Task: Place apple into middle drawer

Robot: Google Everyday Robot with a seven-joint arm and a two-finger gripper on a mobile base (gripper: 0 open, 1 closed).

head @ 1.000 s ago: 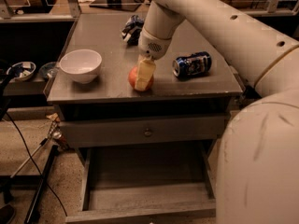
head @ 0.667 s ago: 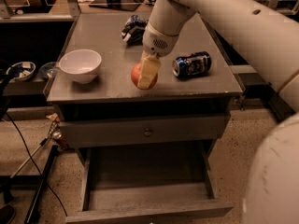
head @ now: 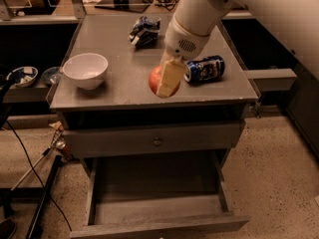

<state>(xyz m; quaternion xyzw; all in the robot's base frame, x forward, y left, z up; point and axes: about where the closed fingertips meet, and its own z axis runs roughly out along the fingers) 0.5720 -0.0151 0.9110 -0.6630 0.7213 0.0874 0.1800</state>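
The red-orange apple [head: 154,78] is held in my gripper [head: 165,86], whose pale fingers [head: 170,77] are shut around it. Apple and gripper hang just above the front edge of the grey cabinet top [head: 119,91], right of the middle. The middle drawer [head: 154,185] is pulled open below, a shallow grey box with a bare floor and low side walls. It lies lower than the apple and nearer the camera. My white arm comes down from the upper right.
A white bowl [head: 85,69] stands on the left of the top. A crushed blue can [head: 204,68] lies just right of the gripper. A crumpled bag [head: 144,30] lies at the back. A closed drawer front with a knob [head: 157,141] sits above the open drawer.
The gripper has lifted the apple off the cabinet top and carried it toward the front edge. The arm has pulled back to the upper right.
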